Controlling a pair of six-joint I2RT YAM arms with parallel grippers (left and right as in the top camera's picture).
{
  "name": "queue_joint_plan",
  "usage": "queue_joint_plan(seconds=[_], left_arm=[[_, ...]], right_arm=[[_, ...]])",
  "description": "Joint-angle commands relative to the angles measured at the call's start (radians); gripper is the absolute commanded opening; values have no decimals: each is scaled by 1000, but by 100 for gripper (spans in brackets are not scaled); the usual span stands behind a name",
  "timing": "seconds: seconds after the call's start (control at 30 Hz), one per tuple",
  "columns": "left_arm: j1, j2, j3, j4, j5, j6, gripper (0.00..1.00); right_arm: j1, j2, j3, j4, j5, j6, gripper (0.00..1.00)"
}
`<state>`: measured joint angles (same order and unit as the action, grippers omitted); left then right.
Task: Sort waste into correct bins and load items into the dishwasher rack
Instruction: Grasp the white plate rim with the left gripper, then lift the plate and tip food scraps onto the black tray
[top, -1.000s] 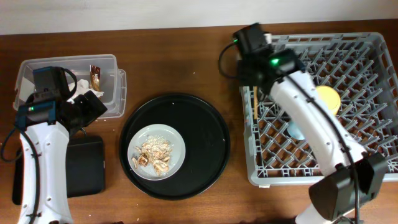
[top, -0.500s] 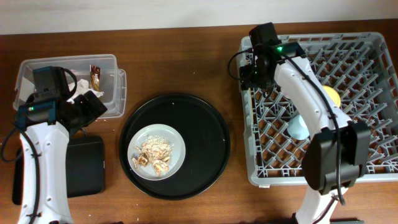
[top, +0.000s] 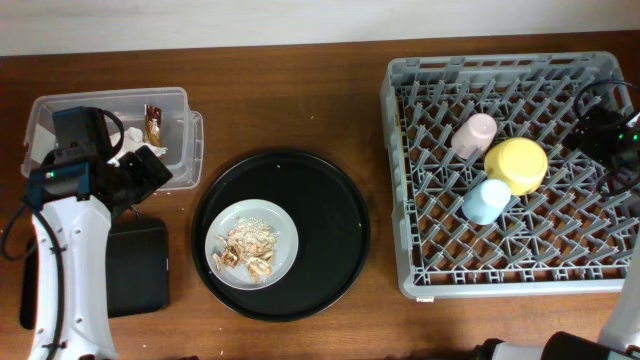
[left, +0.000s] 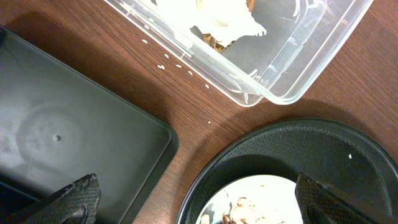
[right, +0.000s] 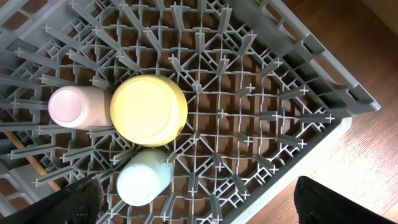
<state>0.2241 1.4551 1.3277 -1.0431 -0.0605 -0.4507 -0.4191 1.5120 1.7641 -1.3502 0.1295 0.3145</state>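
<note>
Both grippers are spread wide and hold nothing: the left gripper hangs by the clear tub's near edge, the right gripper above the rack. The plate of scraps sits at 8 o'clock on the round tray. In the rack, the pink cup and blue cup lie tipped, their long axes running 2 to 8 o'clock, at 10 and 7 o'clock of the yellow bowl. Farthest, the tub holds the tissue and wrapper.

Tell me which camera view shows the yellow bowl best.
The right wrist view: the yellow bowl sits close, large and unobstructed in the dishwasher rack. The overhead view shows it whole but smaller. The left wrist view misses it.
</note>
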Motion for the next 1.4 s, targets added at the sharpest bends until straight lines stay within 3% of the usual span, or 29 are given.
queue_joint_plan(seconds=[0.0, 0.07, 0.2, 0.27, 0.33, 0.4, 0.43, 0.47, 0.5, 0.53, 0.63, 0.73, 0.87, 0.93, 1.17, 1.37], left_arm=[[4, -4, 13, 2, -5, -8, 99], [4, -4, 13, 2, 96, -9, 99], [-4, -4, 11, -36, 533, -8, 99], [-108, -4, 8, -31, 565, 67, 99], [-352, 6, 8, -13, 428, 100, 97], [-542, 45, 7, -16, 243, -10, 93], [-682, 104, 6, -17, 132, -58, 82], [-734, 134, 6, -17, 94, -61, 77], [-840, 214, 2, -38, -34, -84, 67], [-878, 265, 2, -63, -87, -132, 66], [-898, 362, -6, -68, -88, -150, 61], [-898, 447, -12, -53, -95, -260, 57], [-898, 524, -13, -1, -75, -261, 50], [-898, 531, -13, 5, -87, -261, 50], [-898, 531, -24, 44, -87, -261, 33], [-898, 531, -24, 40, -87, -260, 27]], right_arm=[[-1, 11, 2, 0, 5, 8, 99], [-1, 11, 2, 0, 6, 8, 99], [-1, 11, 2, 0, 5, 9, 99], [-1, 11, 2, 0, 5, 8, 99], [-1, 11, 2, 0, 5, 8, 98], [-1, 11, 2, 0, 5, 9, 99], [-1, 11, 2, 0, 5, 9, 99], [-1, 11, 2, 0, 5, 9, 99], [-1, 11, 2, 0, 5, 8, 99], [-1, 11, 2, 0, 5, 9, 99], [-1, 11, 2, 0, 5, 8, 99], [-1, 11, 2, 0, 5, 8, 99], [-1, 11, 2, 0, 5, 9, 99], [-1, 11, 2, 0, 5, 8, 99], [-1, 11, 2, 0, 5, 8, 99], [-1, 11, 2, 0, 5, 8, 99]])
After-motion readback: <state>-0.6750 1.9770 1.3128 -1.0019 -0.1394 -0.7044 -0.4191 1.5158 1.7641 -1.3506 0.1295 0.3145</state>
